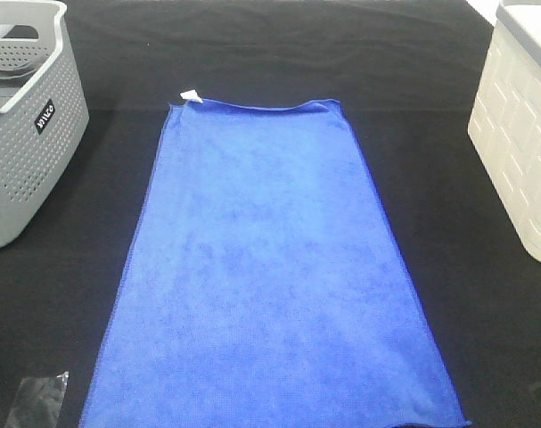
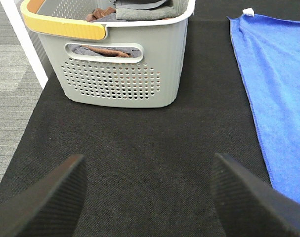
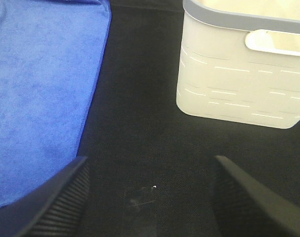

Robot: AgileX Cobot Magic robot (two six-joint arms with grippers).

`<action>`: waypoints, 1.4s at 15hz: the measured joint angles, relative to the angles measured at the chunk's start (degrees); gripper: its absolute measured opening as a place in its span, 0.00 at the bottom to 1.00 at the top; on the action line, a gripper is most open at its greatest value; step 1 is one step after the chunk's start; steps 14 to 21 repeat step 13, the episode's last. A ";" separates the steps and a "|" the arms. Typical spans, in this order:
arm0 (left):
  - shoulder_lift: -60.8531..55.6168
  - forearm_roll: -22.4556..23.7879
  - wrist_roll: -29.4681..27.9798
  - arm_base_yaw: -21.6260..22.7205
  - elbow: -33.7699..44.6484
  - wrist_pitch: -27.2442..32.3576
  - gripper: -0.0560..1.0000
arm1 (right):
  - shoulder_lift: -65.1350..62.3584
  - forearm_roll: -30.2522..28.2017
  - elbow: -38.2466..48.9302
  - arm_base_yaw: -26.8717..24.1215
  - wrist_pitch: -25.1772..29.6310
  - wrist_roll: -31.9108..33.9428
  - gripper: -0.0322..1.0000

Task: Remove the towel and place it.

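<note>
The royal-blue towel (image 1: 266, 267) lies flat and spread out on the black table, its small white tag (image 1: 191, 94) at the far left corner. It also shows in the left wrist view (image 2: 278, 89) and in the right wrist view (image 3: 38, 94). My left gripper (image 2: 150, 197) is open and empty over bare black cloth, between the grey basket and the towel's left edge. My right gripper (image 3: 150, 197) is open and empty over black cloth, between the towel's right edge and the cream basket. Neither gripper shows in the exterior high view.
A grey perforated basket (image 1: 25, 134) with a yellow handle (image 2: 61, 22) stands at the far left and holds folded cloths (image 2: 135, 10). A cream basket (image 1: 520, 134) with a grey rim stands at the far right (image 3: 238, 74). The table's left edge (image 2: 26, 54) drops to grey floor.
</note>
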 joint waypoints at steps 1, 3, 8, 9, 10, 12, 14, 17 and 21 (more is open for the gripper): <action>0.00 0.00 0.00 0.00 0.00 0.06 0.70 | 0.00 -0.34 0.00 0.00 0.00 0.00 0.70; 0.00 0.00 0.00 0.00 0.00 0.06 0.70 | 0.00 -0.40 0.00 0.00 0.00 0.00 0.70; 0.00 0.00 0.00 0.00 0.00 0.06 0.70 | 0.00 -0.40 0.00 0.00 0.00 0.00 0.70; 0.00 0.00 0.00 0.00 0.00 0.06 0.70 | 0.00 -0.40 0.00 0.00 0.00 0.00 0.70; 0.00 0.00 0.00 0.00 0.00 0.06 0.70 | 0.00 -0.40 0.00 0.00 0.00 0.00 0.70; 0.00 0.00 0.00 0.00 0.00 0.06 0.70 | 0.00 -0.40 0.00 0.00 0.00 0.00 0.70; 0.00 0.00 0.00 0.00 0.00 0.06 0.70 | 0.00 -0.40 0.00 0.00 0.00 0.00 0.70; 0.00 0.00 0.00 0.00 0.00 0.06 0.70 | 0.00 -0.40 0.00 0.00 0.00 0.00 0.70; 0.00 0.00 0.00 0.00 0.00 0.06 0.70 | 0.00 -0.40 0.00 0.00 0.00 0.00 0.70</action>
